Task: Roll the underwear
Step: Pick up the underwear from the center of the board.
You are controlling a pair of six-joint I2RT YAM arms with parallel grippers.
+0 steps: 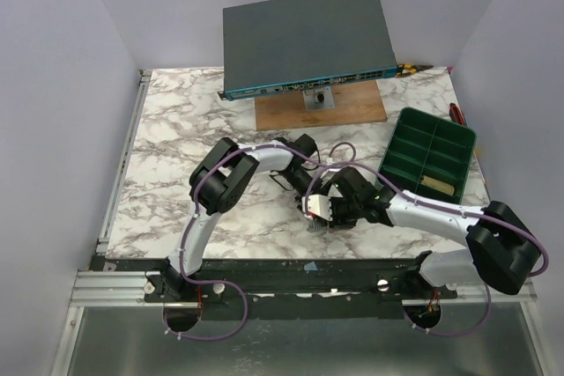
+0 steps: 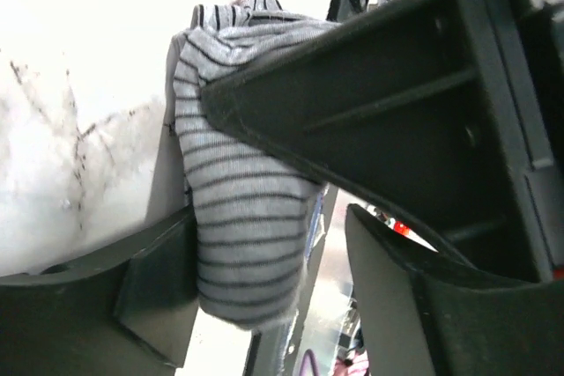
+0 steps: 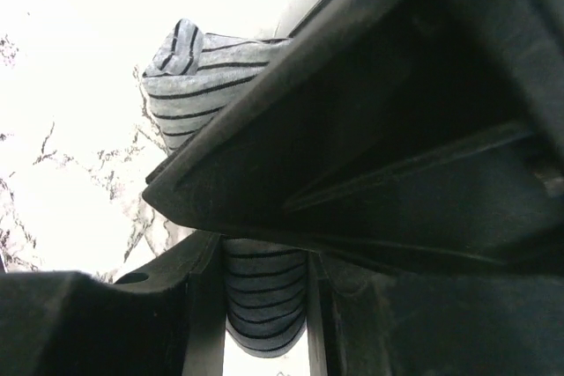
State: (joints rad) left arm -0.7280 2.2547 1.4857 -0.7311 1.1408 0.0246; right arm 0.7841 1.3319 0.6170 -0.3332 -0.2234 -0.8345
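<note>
so my right gripper (image 3: 264,270) is clamped on the rolled striped underwear (image 2: 220,129) near the front middle of the bench (image 1: 176,129), roll running lengthwise through it, left gripper (image 2: 269,226) loosely open around the same roll

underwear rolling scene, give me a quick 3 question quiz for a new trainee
1. True or false: the underwear is plain white.
2. On the table, the green tray sits: A) far left, B) right side, C) dead centre.
3. Which gripper pinches the fabric between its fingers?
Key: 1 false, it is grey with dark stripes. 2 B. 3 the right gripper.
</note>
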